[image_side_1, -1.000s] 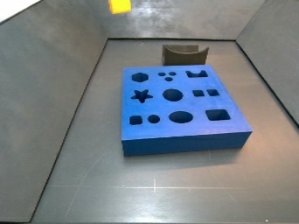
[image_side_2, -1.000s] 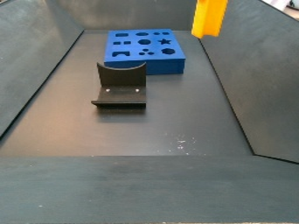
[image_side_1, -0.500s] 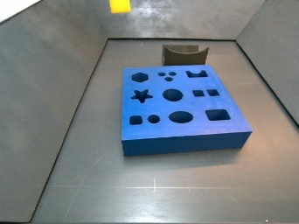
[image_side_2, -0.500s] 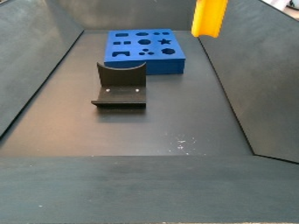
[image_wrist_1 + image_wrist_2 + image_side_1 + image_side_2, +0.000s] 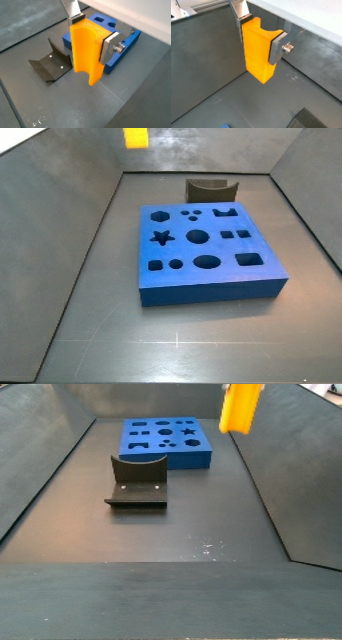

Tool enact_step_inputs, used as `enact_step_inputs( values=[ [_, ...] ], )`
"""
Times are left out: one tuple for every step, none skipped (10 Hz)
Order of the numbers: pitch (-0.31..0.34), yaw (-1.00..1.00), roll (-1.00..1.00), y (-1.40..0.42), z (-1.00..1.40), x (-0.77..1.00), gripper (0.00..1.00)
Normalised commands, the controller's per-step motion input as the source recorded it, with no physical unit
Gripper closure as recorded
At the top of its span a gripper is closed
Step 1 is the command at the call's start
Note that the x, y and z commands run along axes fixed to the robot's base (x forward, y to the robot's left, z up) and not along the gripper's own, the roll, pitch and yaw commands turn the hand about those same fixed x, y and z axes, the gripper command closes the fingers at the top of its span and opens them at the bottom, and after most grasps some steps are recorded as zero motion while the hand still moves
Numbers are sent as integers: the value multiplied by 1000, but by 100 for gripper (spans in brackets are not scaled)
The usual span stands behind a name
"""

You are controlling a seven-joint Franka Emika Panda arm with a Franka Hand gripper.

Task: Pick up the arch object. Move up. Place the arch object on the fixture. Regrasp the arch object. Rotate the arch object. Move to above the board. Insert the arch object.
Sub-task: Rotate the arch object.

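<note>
End effector [image 5: 92, 40] clenched on arch object [image 5: 88, 55], long axis hanging vertical, high above and well apart from fixture [image 5: 138, 480].

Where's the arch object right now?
The arch object is held in the gripper, clear of the floor, in both wrist views; a side view shows it high, apart from the board and fixture.

gripper [image 5: 92, 31], flat silver plates, round screw
</note>
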Motion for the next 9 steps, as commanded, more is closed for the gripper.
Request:
enact_step_inputs(
  values=[
    [-17,30,-1,4,-1000,16,100],
    [-30,23,-5,5,-1000,16,100],
    [-36,20,-7,6,-1000,17,100],
    [-42,18,-11,7,-1000,18,100],
    [-46,18,-14,7,-1000,18,100],
    [-46,17,-18,9,-1000,20,100],
    [-47,16,-20,9,-1000,20,100],
    [-49,14,-24,11,-1000,22,100],
    [-46,14,-27,12,-1000,24,100]
  ],
)
